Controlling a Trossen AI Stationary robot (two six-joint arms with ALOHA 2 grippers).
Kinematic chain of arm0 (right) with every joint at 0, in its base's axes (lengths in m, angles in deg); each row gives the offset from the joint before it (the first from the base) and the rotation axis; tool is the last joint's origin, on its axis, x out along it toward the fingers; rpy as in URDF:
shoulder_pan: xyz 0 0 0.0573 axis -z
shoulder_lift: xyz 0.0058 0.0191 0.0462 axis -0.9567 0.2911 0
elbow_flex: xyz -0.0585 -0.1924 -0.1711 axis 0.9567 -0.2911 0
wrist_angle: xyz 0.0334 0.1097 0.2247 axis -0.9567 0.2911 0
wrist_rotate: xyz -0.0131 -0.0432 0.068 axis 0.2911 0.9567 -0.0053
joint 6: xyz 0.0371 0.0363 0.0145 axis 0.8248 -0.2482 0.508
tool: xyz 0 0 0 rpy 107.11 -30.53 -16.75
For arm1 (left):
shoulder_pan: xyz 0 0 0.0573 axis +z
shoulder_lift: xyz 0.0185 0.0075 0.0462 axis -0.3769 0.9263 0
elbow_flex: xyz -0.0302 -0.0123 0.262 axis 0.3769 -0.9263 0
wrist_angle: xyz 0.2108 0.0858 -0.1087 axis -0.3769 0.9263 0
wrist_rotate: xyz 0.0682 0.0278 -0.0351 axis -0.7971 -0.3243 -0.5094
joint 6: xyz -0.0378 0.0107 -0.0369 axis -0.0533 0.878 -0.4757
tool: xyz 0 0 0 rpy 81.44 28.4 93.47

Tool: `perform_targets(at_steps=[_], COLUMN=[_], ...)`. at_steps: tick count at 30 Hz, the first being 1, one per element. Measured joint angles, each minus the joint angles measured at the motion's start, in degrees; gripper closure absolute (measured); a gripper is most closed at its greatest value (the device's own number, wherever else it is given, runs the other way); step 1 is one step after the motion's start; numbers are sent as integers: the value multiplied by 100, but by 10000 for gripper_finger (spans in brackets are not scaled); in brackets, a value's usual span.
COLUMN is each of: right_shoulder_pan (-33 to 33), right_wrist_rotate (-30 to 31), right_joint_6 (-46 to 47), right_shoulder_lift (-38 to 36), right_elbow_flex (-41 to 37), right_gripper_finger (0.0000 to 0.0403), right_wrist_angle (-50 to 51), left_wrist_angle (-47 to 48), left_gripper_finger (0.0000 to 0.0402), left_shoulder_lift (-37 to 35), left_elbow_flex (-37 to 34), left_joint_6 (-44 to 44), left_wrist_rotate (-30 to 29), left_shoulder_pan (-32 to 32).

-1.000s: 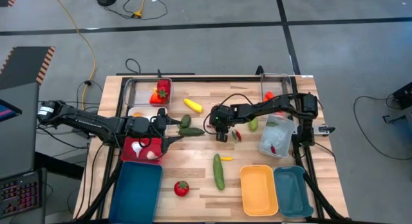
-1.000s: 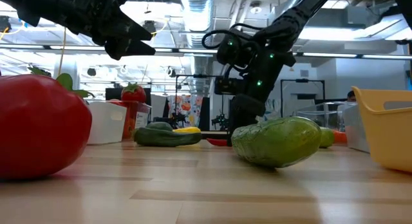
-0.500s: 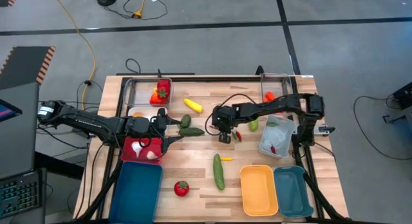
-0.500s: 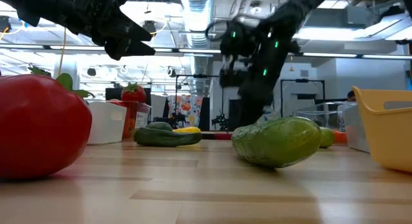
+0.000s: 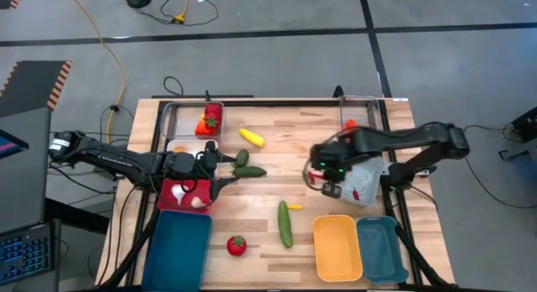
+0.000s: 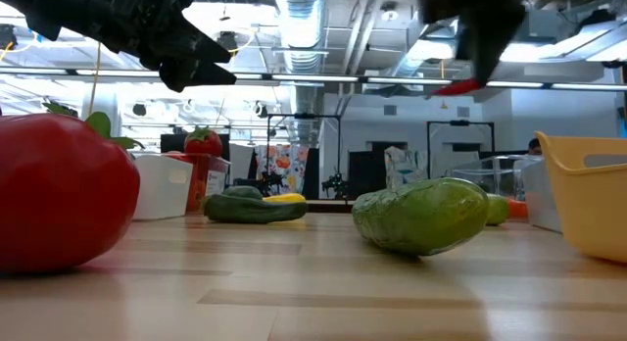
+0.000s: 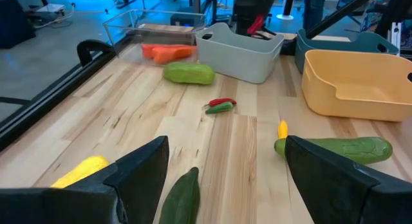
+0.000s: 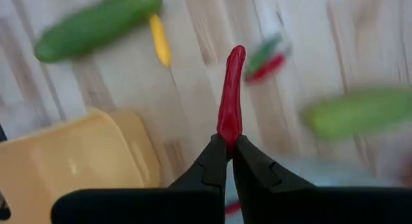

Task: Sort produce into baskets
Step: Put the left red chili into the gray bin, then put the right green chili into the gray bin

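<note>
1. Now my right gripper [image 8: 229, 147] pinches a red chilli [image 8: 230, 89] by one end, lifted clear of the table so it can travel to the white basket [image 5: 366, 170] alongside.
2. Meanwhile my left gripper [image 5: 220, 168] waits with fingers spread above the pink-red basket [image 5: 172, 197], near a dark cucumber [image 5: 249, 171].

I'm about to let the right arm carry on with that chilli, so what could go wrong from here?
The right claw pinches the red chilli only by its end, so it could swing or slip out mid-carry. It hangs beside the white basket, so a loose drop could land on the table or in the yellow basket. The left claw waits open over the pink basket, apparently well clear.
</note>
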Motion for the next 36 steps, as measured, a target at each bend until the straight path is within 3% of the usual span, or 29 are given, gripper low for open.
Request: perform_targets(at_steps=[7, 12, 18, 25, 30, 36], right_shoulder_pan=[-762, -1155, -1230, -917, -442, 12], right_wrist_rotate=[586, 605, 559, 507, -124, -120], right_joint_6=[1814, 2621, 2722, 2717, 2530, 1916], right_shoulder_lift=[-557, -705, -650, -651, -651, -651], right_elbow_flex=[-538, -1030, -1184, -1181, -999, -734], right_gripper_finger=[354, 354, 335, 250, 208, 201], right_wrist_angle=[1502, 1969, 2012, 2008, 1997, 932], left_wrist_angle=[0, 0, 0, 0, -1, -2], left_gripper_finger=[105, 105, 105, 105, 105, 105], left_shoulder_lift=[0, 0, 0, 0, 0, 0], left_elbow_flex=[-1, -1, -1, -2, 0, -1], left_joint_6=[0, 0, -4, -9, -4, -4], left_wrist_rotate=[1, 0, 0, 0, 0, 0], left_shoulder_pan=[0, 0, 0, 0, 0, 0])
